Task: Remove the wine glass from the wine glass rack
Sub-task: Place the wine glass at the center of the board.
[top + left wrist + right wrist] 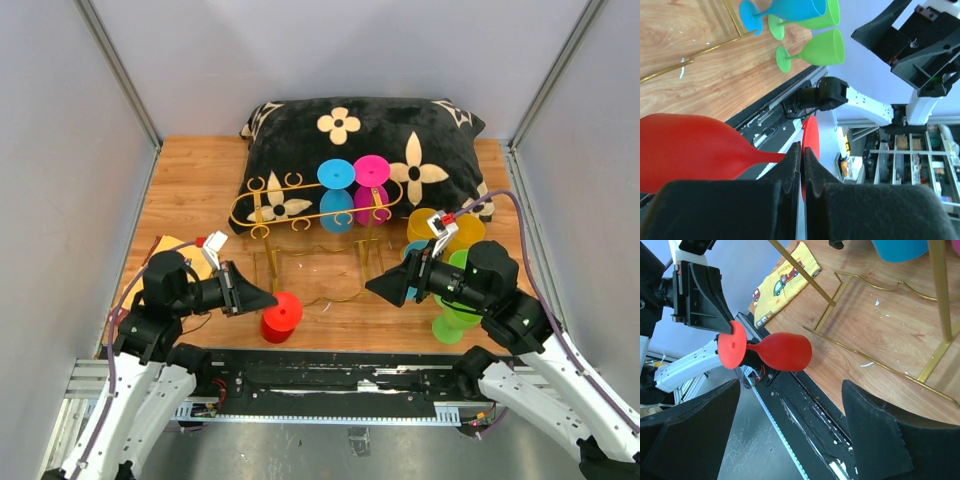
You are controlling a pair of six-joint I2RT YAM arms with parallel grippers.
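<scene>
The gold wire wine glass rack (pixel 300 212) stands mid-table in front of a black pillow. A blue glass (pixel 337 195) and a pink glass (pixel 371 188) hang on it upside down. My left gripper (pixel 268 299) is shut on the stem of a red wine glass (pixel 282 316), holding it upside down at the table's front edge, clear of the rack. In the left wrist view the fingers (pixel 802 150) pinch the stem between the red bowl (pixel 690 150) and foot. My right gripper (pixel 378 288) is open and empty; its wrist view shows the red glass (pixel 785 351) ahead.
Green (pixel 455 300), yellow (pixel 445 228) and blue glasses stand or lie at the right by my right arm. A yellow printed cloth (pixel 178 248) lies at the left. The rack's gold base wires (pixel 880 360) run across the wood. The black rail (pixel 330 380) borders the near edge.
</scene>
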